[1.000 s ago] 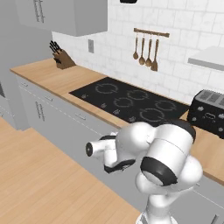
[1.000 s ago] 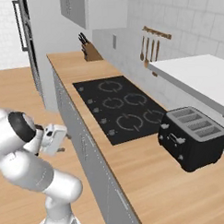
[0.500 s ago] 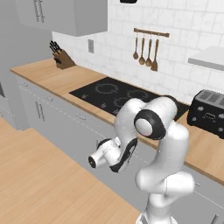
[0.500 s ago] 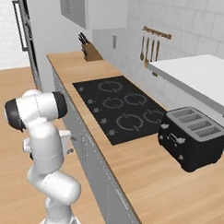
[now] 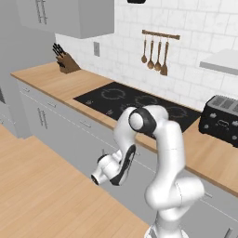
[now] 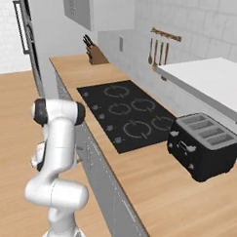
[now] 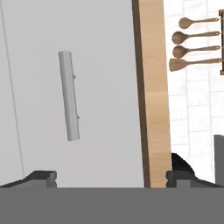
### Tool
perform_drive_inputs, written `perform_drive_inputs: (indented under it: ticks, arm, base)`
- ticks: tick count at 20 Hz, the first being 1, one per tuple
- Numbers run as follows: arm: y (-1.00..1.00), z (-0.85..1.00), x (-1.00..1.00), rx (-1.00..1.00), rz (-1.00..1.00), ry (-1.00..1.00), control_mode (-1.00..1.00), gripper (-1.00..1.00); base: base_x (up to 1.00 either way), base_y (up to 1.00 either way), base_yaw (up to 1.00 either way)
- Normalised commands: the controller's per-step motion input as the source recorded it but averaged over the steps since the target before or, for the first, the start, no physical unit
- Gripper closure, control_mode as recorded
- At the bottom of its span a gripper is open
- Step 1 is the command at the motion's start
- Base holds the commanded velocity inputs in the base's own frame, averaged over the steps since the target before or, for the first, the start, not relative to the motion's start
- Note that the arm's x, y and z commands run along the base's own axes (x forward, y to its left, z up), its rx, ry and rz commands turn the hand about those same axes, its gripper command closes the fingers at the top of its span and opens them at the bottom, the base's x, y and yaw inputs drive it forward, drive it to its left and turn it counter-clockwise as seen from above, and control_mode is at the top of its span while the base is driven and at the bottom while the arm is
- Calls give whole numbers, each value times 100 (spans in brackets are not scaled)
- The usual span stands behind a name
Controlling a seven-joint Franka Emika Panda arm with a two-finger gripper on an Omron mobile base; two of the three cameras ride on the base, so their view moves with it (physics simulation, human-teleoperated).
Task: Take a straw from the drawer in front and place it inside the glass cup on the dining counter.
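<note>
The gripper hangs low in front of the grey cabinet fronts, below the wall counter, at about 7 o'clock from the arm's elbow in the left base view. Its jaws stand wide apart with nothing between them; in the hand view the two dark fingertips sit far apart at 7 and 5 o'clock of the picture.

The drawer front faces the hand, closed, its pale grey face filling the space between the fingertips. The slim bar handle lies at about 10 o'clock from the picture's middle, running lengthwise up and down in this rolled view, well clear of both fingertips. The drawer's edge meets the wooden counter lip at 3 o'clock, a straight seam along the whole height of the view. Beyond that lip, at 1 o'clock, four wooden spoons hang on the white tiled wall.

In the left base view, open wooden floor spreads at 8 o'clock from the gripper, giving free room on that side. The black cooktop lies on the counter above the hand, the dark toaster sits to the arm's right, and the knife block stands at the counter's far left end.
</note>
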Motion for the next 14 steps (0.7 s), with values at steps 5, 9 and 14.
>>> perform_drive_inputs:
  ticks: [5,9,14]
  arm:
    - [0,-19,64,-2,-2,0,-100,-100]
    - [-4,-15,59,0,0,0,-100,-100]
    - [-13,-25,49,0,0,1,-100,-100]
  base:
    - [0,0,0]
    - [0,0,0]
    - [0,0,0]
